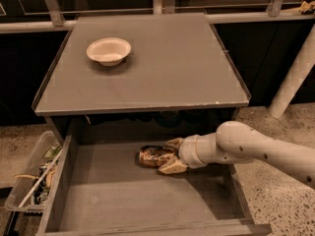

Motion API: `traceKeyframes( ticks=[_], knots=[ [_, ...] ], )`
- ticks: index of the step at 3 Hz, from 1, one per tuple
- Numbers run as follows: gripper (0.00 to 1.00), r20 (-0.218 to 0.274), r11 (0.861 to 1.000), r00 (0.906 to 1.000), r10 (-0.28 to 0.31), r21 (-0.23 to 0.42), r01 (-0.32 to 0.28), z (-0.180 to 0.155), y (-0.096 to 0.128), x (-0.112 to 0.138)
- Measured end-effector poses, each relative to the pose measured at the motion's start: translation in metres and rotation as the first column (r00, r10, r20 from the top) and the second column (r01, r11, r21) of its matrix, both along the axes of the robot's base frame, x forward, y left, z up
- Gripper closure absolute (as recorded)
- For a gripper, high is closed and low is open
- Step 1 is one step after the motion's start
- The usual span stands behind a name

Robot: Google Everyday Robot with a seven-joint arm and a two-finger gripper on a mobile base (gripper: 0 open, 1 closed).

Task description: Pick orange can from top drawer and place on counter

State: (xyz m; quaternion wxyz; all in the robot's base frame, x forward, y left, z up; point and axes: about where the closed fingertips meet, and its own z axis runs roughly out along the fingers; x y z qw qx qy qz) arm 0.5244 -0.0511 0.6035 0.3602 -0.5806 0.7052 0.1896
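Note:
The orange can (pixel 150 156) lies on its side on the grey bottom of the open top drawer (pixel 123 198), near the drawer's back. My gripper (pixel 172 155) reaches in from the right at the end of the white arm. Its two tan fingers (pixel 173 167) sit above and below the can's right end and are closing on it. The can rests on the drawer bottom. The counter (pixel 162 68) is the grey tabletop right above the drawer.
A white bowl (pixel 109 50) stands on the counter's back left. A clear plastic bin (pixel 27 183) with clutter sits on the floor left of the drawer. A white slanted post (pixel 295 77) stands at the right. The counter's front edge overhangs the drawer's back.

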Motion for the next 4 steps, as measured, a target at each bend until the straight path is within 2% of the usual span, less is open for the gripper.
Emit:
traceKeyframes(
  ticks=[2,3,4],
  knots=[
    [0.88,0.0,1.0,1.0,0.0,0.0,0.0,0.0,0.0,0.0],
    [1.0,0.008,0.999,1.0,-0.002,-0.042,0.002,0.016,0.001,-0.006],
    [1.0,0.019,0.997,0.9998,-0.009,-0.074,0.011,0.047,-0.003,-0.017]
  ],
)
